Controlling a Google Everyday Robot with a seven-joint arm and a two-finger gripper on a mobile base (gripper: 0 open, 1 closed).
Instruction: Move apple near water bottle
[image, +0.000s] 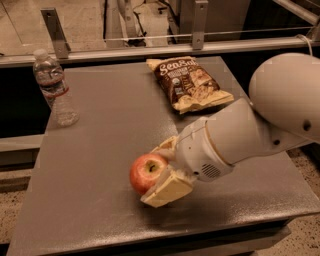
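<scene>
My arm (240, 135) is reaching in from the right, forearm lying low over the table's (100, 145) front-right part, wrist pointing left. My hand (152, 174) is sitting near front-centre, pinching the apple (145, 172) btwn its two fingers (167, 187): one at the front & under, the other behind, up top. Apple's round, no real long axis; stem dimple is facing up, tilting a bit twd the wrist. It's lifted clear of the table. Bottle (52, 85) is standing upright at the far-left edge, cap up, well apart from the apple. Chip bag (187, 82) is lying flat at the far side.
</scene>
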